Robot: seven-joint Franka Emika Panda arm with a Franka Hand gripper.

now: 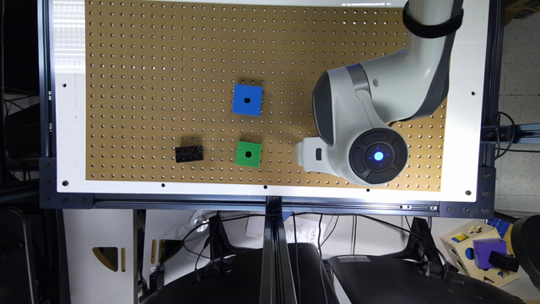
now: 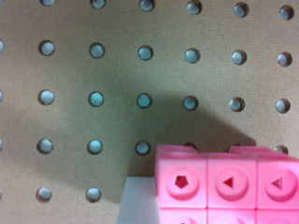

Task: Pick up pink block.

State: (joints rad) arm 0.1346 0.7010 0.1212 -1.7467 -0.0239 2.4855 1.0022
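Exterior view: the arm [image 1: 379, 105] is hanging over the right side of the pegboard bench [image 1: 147, 63], its white pincer [image 1: 304, 155] sitting at lower centre-right of the frame, near the bench's bottom edge. A blue cube [image 1: 247, 99] is lying mid-frame, a green cube [image 1: 248, 153] below it, a black brick [image 1: 189, 153] at lower left, all well apart from the pincer. Wrist view: the pink block [image 2: 229, 184] is filling the lower right of the frame, very close to the camera, a white part [image 2: 138, 200] showing just beside it at bottom centre. Judging progress: the pincer is probably at the block or already around it, the lift looking not yet done. Only one finger is showing, so cannot tell if it's open, closed or gripping.
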